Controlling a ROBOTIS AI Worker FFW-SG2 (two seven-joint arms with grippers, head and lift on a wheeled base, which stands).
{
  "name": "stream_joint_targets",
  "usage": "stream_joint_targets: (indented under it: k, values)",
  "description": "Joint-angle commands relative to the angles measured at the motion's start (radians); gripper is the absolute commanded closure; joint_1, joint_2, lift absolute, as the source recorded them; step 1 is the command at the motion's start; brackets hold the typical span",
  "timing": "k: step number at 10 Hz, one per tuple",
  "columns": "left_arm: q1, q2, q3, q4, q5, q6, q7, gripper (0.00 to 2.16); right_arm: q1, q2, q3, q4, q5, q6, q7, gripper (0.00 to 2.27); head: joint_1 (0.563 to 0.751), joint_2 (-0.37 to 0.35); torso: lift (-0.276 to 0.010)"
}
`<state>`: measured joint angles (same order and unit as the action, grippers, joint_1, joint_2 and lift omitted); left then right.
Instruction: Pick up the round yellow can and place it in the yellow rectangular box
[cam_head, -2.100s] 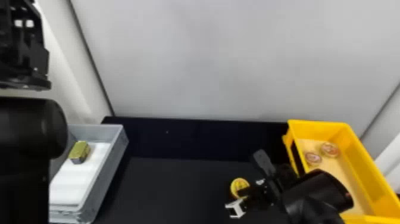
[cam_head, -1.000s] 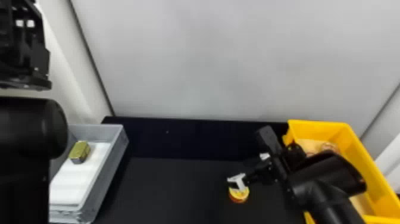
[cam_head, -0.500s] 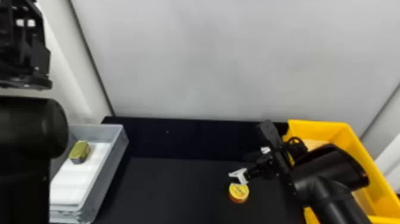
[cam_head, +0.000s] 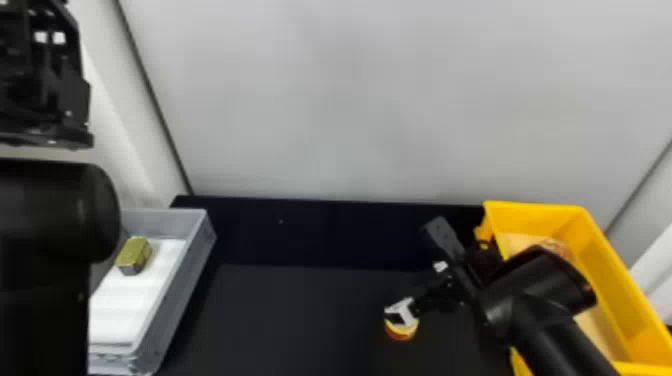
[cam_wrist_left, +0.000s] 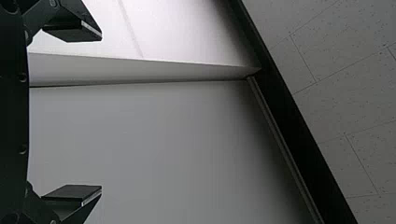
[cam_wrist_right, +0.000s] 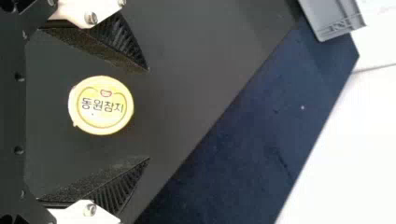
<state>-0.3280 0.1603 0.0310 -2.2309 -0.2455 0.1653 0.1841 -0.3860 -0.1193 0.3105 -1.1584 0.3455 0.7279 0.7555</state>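
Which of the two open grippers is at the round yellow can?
The right gripper: its open fingers frame the round yellow can, with a gap on each side. The left gripper faces a pale wall.

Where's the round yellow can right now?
Between the right gripper's open fingers in the right wrist view; the head view has the can on the dark table, left of the yellow box.

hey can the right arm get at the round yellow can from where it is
Probably yes: the right gripper is open, and the can shows between its two fingers with nothing in the way.
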Motion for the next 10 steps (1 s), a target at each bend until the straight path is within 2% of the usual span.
stream_joint_targets:
  k: [1, 5, 10]
  values:
    - [-0.003, -0.001, -0.005, 0.007, 0.000, -0.006, 0.000, 0.13, -0.042, 0.006, 0.026, 0.129, -0.013, -0.042, -0.013, 0.13, 0.663, 0.054, -0.010]
    - [-0.006, -0.001, -0.009, 0.010, 0.002, -0.012, 0.002, 0.13, -0.063, 0.012, 0.053, 0.210, -0.020, -0.051, -0.028, 0.00, 0.663, 0.054, -0.010]
    - [-0.008, -0.004, -0.011, 0.014, 0.002, -0.016, 0.002, 0.13, -0.073, 0.017, 0.069, 0.235, -0.031, -0.065, -0.042, 0.00, 0.663, 0.054, -0.010]
